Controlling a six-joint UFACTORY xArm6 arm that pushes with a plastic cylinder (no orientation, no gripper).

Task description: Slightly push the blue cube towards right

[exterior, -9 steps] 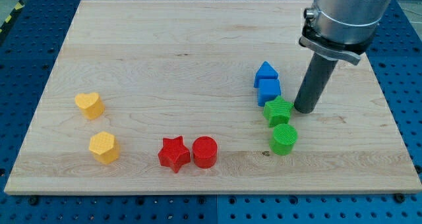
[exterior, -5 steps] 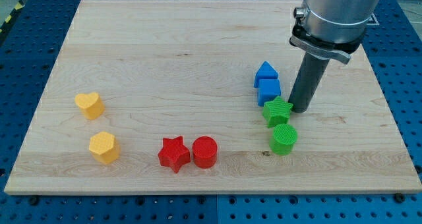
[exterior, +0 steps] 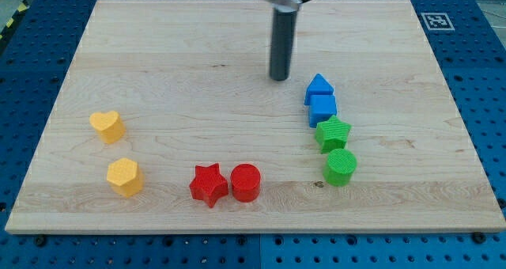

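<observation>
Rod-ended, with no jaws to open or close, my tip (exterior: 279, 78) rests on bare board, touching nothing. Toward the view's right and slightly lower sits the blue triangular block (exterior: 319, 87); just below it, the blue cube (exterior: 322, 109) lies down-right of my tip, well placed for a rightward shove once I drop to its left.

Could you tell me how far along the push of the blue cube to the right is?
Nothing looks done yet: the blue cube sits between the blue triangular block and the green star. In hand: my tip stands up-left of it, not touching. Left: get to its left side and nudge right.
</observation>
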